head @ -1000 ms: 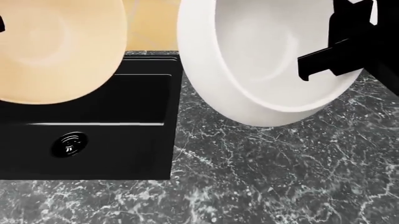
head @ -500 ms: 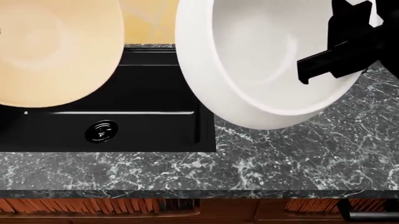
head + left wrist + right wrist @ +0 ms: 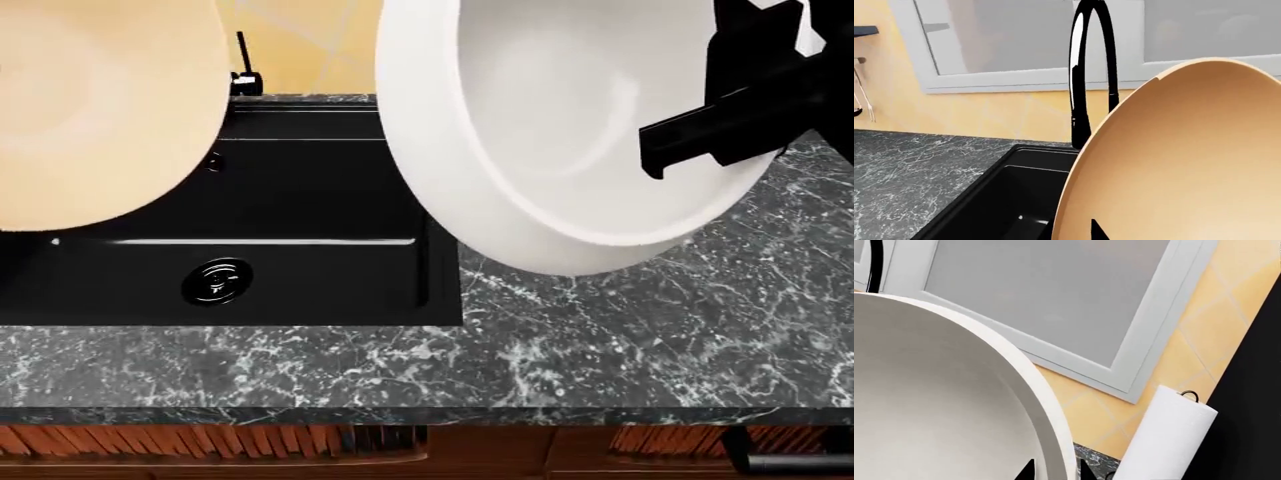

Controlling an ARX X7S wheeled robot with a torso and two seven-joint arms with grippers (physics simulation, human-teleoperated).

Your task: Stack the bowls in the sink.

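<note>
My left gripper (image 3: 1077, 234) is shut on the rim of the pale tan bowl (image 3: 1181, 165); one fingertip (image 3: 1098, 232) shows inside it. In the head view the tan bowl (image 3: 94, 110) hangs tilted over the left part of the black sink (image 3: 320, 190), above the drain (image 3: 218, 281). My right gripper (image 3: 1057, 471) is shut on the rim of the white bowl (image 3: 934, 390), with one finger on each side of the wall. In the head view the white bowl (image 3: 561, 130) is held tilted by the right gripper (image 3: 694, 135) over the sink's right edge and the counter.
The tall black faucet (image 3: 1087, 75) rises behind the sink; its side handle shows beside the tan bowl. Dark marble counter (image 3: 641, 330) runs to a front edge (image 3: 427, 412). A white paper towel roll (image 3: 1167, 440) stands at the wall. Windows (image 3: 1054, 300) are behind.
The head view shifted, bringing the counter's front edge and cabinet into sight. The tan bowl then moved left, uncovering the faucet's handle. The white bowl has barely moved.
</note>
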